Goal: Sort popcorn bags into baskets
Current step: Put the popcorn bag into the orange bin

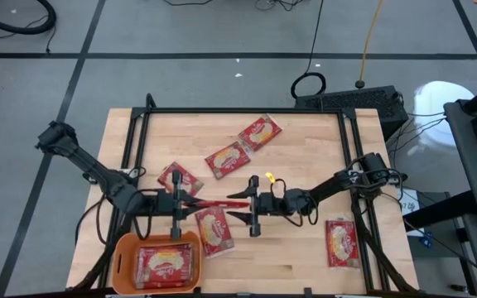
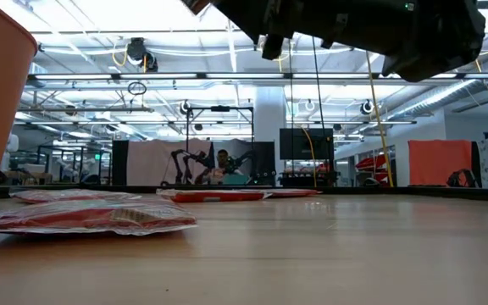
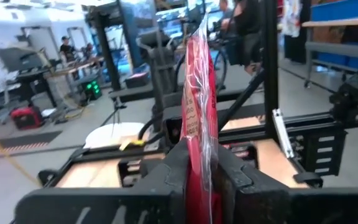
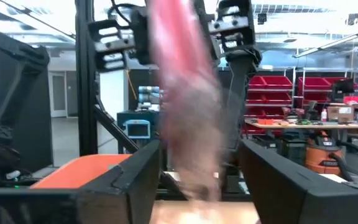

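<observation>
A: What has the left hand (image 1: 190, 201) got?

B: Its fingers (image 3: 169, 171) are clamped flat on a popcorn bag (image 1: 222, 203), held edge-on above the surface (image 1: 305, 165) near the middle. In the left wrist view that held bag (image 3: 199, 93) stands up thin between the pads: glossy red film, crinkled, with pale print down its side.

A: And the right hand (image 1: 240, 206)?

B: It faces the left one, fingers spread wide on either side of the far end of the same bag, not touching it. In the right wrist view the bag (image 4: 188, 93) is a red blur between the two dark fingers (image 4: 135, 180).

A: What about the basket (image 1: 127, 252)?

B: Orange plastic, rounded corners, low walls, at the near left corner of the surface just below the left hand. Flat red packets in the basket (image 1: 166, 263) lie inside with the cream picture facing up; I cannot count them.

A: And the loose ones?

B: One packet (image 1: 214, 231) lies just right of the basket, one (image 1: 179, 178) by the left arm, two (image 1: 227, 159) (image 1: 260, 132) farther back, and one (image 1: 341, 242) near the right edge.
</observation>
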Controlling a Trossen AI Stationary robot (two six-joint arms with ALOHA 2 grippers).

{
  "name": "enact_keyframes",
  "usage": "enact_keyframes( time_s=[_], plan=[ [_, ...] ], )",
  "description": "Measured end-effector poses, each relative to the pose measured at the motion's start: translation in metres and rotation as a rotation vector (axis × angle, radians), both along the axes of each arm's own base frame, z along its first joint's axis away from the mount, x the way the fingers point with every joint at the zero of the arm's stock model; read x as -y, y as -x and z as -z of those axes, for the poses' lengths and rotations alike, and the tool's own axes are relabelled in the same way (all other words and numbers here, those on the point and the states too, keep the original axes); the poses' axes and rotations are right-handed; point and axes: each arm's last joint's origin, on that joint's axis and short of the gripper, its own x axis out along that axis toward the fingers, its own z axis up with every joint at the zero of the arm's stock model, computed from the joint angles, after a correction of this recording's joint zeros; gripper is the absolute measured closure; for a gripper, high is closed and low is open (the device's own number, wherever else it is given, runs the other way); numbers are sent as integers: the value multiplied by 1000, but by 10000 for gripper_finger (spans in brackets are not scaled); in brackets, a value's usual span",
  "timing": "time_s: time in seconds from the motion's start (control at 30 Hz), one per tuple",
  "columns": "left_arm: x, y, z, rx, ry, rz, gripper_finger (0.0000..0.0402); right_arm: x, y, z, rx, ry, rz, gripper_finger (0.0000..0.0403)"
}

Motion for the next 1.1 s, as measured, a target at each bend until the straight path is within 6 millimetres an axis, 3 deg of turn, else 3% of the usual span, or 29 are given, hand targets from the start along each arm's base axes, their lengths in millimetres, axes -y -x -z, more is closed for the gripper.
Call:
enact_keyframes(
  time_s=[0.27, 0.4, 0.63, 0.83, 0.97, 1.1],
  plan=[
    [2, -2, 1, 3, -36, 42, 368, 0, 0, 1, -8, 9, -2, 331],
    [2, -1, 3, -20, -10, 42, 353, 0, -1, 3, -30, 13, -3, 390],
    [-7, 15, 6, -136, 94, -1, 269, -4, -1, 9, -93, -43, -25, 372],
    [-14, 38, 4, -212, 159, 14, 197, -9, -2, 23, -240, -97, -49, 389],
    [-21, 50, 2, -233, 198, -4, 172, -11, -1, 30, -327, -137, -57, 392],
    [-27, 57, -3, -218, 222, -25, 168, -14, 4, 23, -385, -154, -51, 390]
  ],
)
